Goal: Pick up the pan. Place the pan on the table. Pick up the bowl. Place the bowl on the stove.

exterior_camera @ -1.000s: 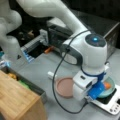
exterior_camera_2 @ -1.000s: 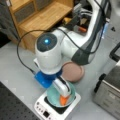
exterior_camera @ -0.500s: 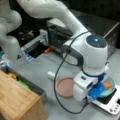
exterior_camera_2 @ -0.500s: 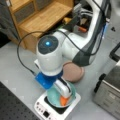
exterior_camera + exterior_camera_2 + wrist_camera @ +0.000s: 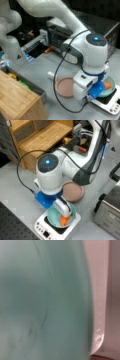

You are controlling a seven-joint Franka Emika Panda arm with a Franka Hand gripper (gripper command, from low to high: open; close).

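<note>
The dusty-pink pan (image 5: 64, 87) (image 5: 73, 191) lies flat on the grey table (image 5: 42, 67) (image 5: 17, 187), its white handle pointing to a front view's left. Beside it stands the white stove (image 5: 111, 107) (image 5: 46, 232), with the light-teal bowl (image 5: 111, 89) (image 5: 53, 216) on or just above its black plate. My gripper (image 5: 103, 88) (image 5: 64, 218) reaches down into the bowl at its rim, and the hand hides the fingers. Something orange shows inside the bowl by the gripper. In the wrist view the bowl's teal wall (image 5: 42, 300) fills nearly everything.
A steel toaster oven (image 5: 75, 32) (image 5: 110, 207) stands close to the stove. A wooden shelf unit (image 5: 17, 100) (image 5: 37, 137) sits at the table's edge, with a bin of small items (image 5: 22, 82) beside it. A black cable (image 5: 56, 82) loops off the wrist over the pan.
Hardly anything differs: the gripper stays at the bowl over the stove, and the pan has not moved.
</note>
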